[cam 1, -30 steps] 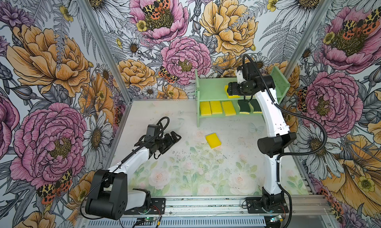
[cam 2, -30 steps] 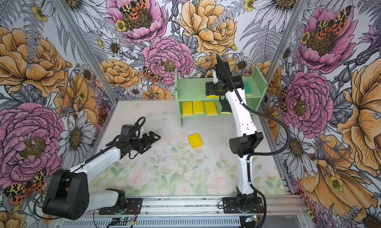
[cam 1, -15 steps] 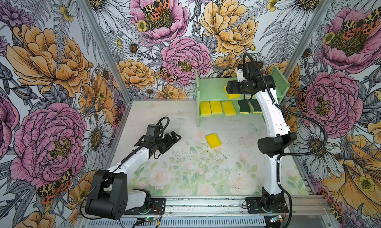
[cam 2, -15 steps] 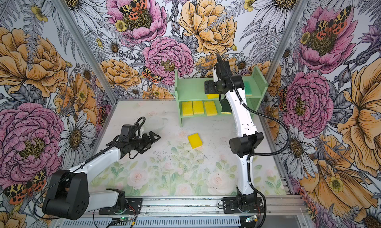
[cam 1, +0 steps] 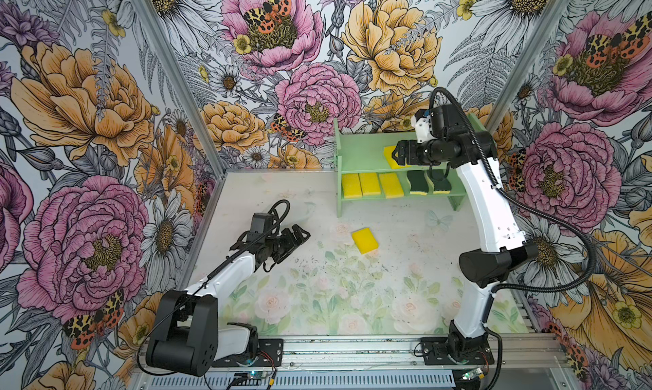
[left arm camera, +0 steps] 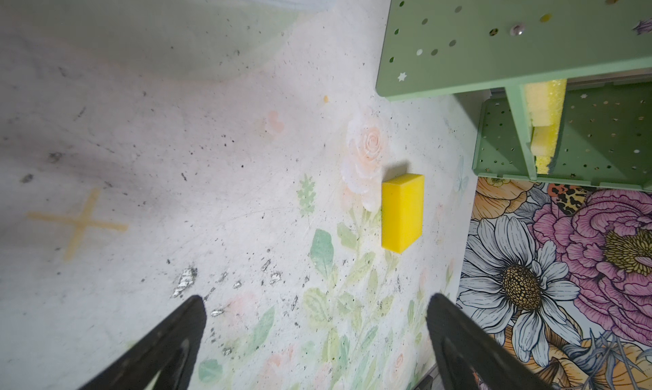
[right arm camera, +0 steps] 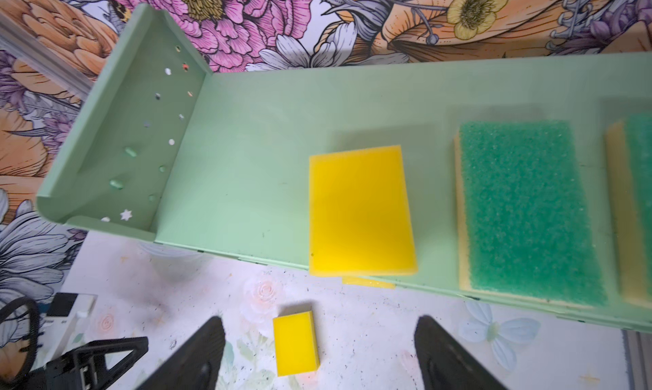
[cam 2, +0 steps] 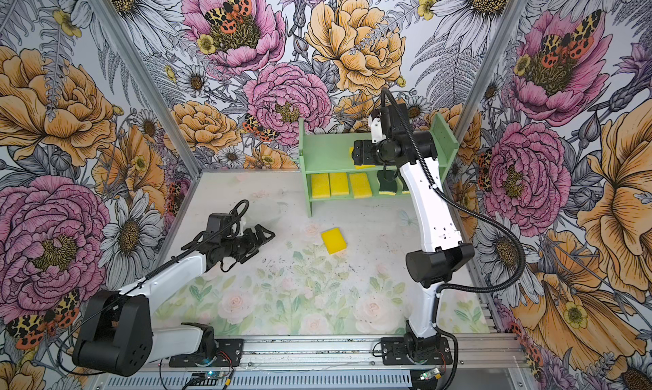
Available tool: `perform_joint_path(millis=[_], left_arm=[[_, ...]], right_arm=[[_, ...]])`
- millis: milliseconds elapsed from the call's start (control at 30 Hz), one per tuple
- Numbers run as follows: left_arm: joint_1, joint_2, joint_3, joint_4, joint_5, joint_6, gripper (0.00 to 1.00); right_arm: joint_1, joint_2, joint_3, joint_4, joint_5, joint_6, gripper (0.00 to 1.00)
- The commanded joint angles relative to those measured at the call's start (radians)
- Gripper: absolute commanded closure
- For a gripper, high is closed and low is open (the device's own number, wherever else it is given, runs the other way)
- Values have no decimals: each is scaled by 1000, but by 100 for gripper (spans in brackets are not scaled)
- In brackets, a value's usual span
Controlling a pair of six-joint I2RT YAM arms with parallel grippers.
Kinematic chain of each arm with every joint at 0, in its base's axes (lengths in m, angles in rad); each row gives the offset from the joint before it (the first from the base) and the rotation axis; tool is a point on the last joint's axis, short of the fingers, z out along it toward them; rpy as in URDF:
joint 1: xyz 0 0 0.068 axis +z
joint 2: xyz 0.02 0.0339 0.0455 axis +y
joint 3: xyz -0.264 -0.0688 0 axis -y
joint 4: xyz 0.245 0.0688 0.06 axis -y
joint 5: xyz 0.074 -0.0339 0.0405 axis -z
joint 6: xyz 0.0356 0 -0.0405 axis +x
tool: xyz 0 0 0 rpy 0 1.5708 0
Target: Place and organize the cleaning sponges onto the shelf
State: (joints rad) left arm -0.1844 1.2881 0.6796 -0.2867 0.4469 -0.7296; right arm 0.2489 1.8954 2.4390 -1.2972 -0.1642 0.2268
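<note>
Right arm [cam 1: 487,208] outstretched, right claw [cam 1: 397,156] spread and empty, yellow sponge [right arm camera: 361,212] just before it on the shelf [right arm camera: 247,152]; flowery table [cam 1: 317,300] below, flowery walls [cam 1: 106,88] around.

- Both top views look down from high at the front onto the whole table [cam 1: 405,264], shelf [cam 1: 360,152] at the back; nearly one scene, slightly shifted
- Left wrist view skims low over the table toward the loose sponge [left arm camera: 402,212] and shelf end
- Right wrist view looks down close over the shelf's top tier; shares that sponge
</note>
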Motion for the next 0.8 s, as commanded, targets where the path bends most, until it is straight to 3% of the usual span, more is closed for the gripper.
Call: perform_joint_path(millis=[0,267,767], left_arm=[[12,-6,8,30,22,13,1],[13,-9,2,28,22,15,1],[23,-29,-8,14,15,16,1]], right_arm=[[19,-40,-56,12,-96,-8,14],[55,-18,-117,33,-106,-22,14],[48,89,-53,70,-104,-49,15]])
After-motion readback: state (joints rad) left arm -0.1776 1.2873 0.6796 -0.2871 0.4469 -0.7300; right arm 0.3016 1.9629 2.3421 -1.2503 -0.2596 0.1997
